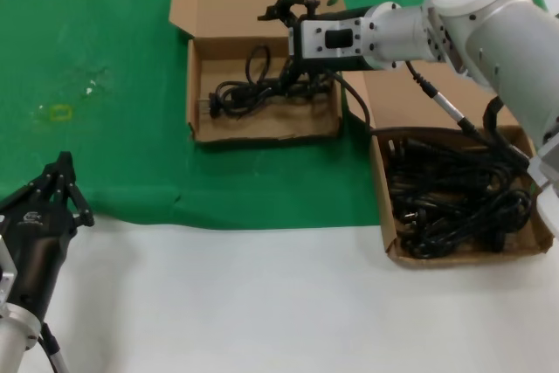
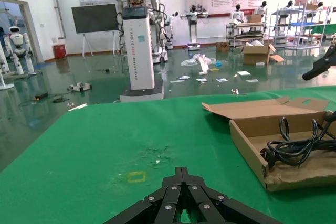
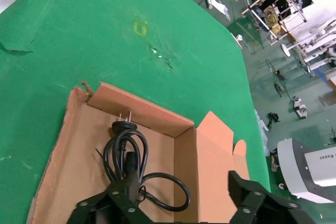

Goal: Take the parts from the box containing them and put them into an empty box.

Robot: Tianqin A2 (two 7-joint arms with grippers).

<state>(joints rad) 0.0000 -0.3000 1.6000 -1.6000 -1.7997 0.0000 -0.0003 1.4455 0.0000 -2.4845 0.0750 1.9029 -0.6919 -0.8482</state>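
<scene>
The far cardboard box [image 1: 196,93] with a broad open lid holds one black cord [image 1: 253,89], coiled with its plug at the left end. My right gripper [image 1: 290,45] hovers over this box's right end, jaws half open. In the right wrist view the gripper [image 3: 184,192] has one finger [image 3: 123,195] over the cord [image 3: 126,145] and the other over the box's end flap [image 3: 215,140]. The near right box [image 1: 384,207] with a broad lid holds a heap of black cords [image 1: 454,198]. My left gripper [image 1: 63,172] is shut and empty at the near left.
A green cloth [image 1: 105,58] covers the far table, with a small yellow mark [image 1: 59,113] on it. The near table strip [image 1: 262,303] is white. The left wrist view shows the far box [image 2: 252,140] and its cord [image 2: 294,148] to one side.
</scene>
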